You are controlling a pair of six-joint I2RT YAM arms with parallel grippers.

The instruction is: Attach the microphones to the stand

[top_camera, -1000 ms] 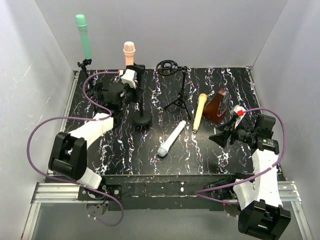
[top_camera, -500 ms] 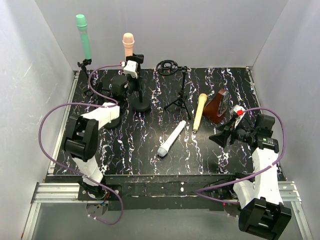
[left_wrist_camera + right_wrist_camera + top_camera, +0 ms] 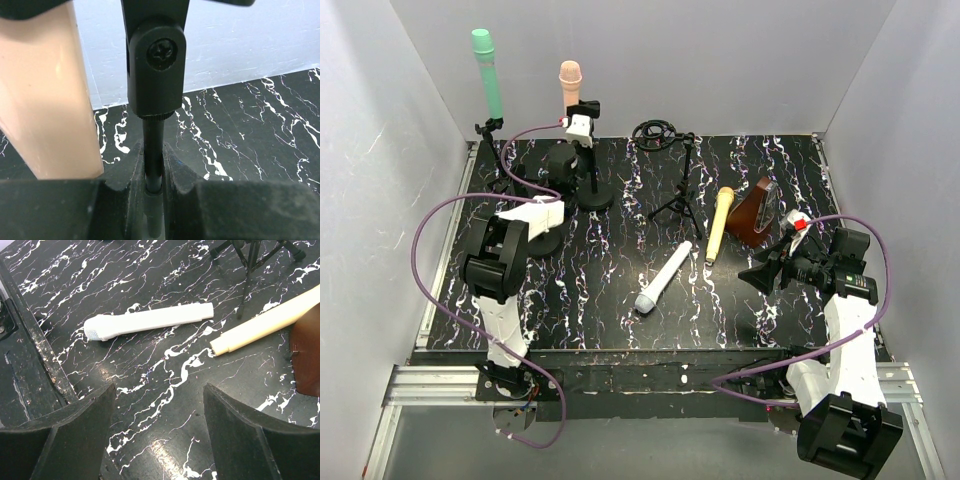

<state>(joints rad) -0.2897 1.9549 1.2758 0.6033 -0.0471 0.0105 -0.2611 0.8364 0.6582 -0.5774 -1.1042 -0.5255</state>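
Note:
My left gripper (image 3: 582, 158) is shut on the thin black pole (image 3: 152, 150) of a round-base stand (image 3: 593, 200). That stand's clip (image 3: 156, 60) holds the peach-pink microphone (image 3: 570, 84) upright; it also shows in the left wrist view (image 3: 47, 100). The mint green microphone (image 3: 488, 85) stands upright on a stand (image 3: 490, 129) at the back left. The white microphone (image 3: 663, 277) and the yellow microphone (image 3: 720, 225) lie flat on the table. My right gripper (image 3: 761, 277) is open and empty, right of the white microphone (image 3: 150, 321) and the yellow one (image 3: 265, 322).
A black tripod stand (image 3: 680, 195) with a ring mount (image 3: 655, 133) stands at the back centre. A brown wedge-shaped object (image 3: 756, 212) sits beside the yellow microphone. White walls close in the left, back and right. The table's near edge (image 3: 35, 345) runs on the near side of my right gripper.
My left arm has carried the round-base stand with the peach-pink microphone toward the back left. The right arm has not moved.

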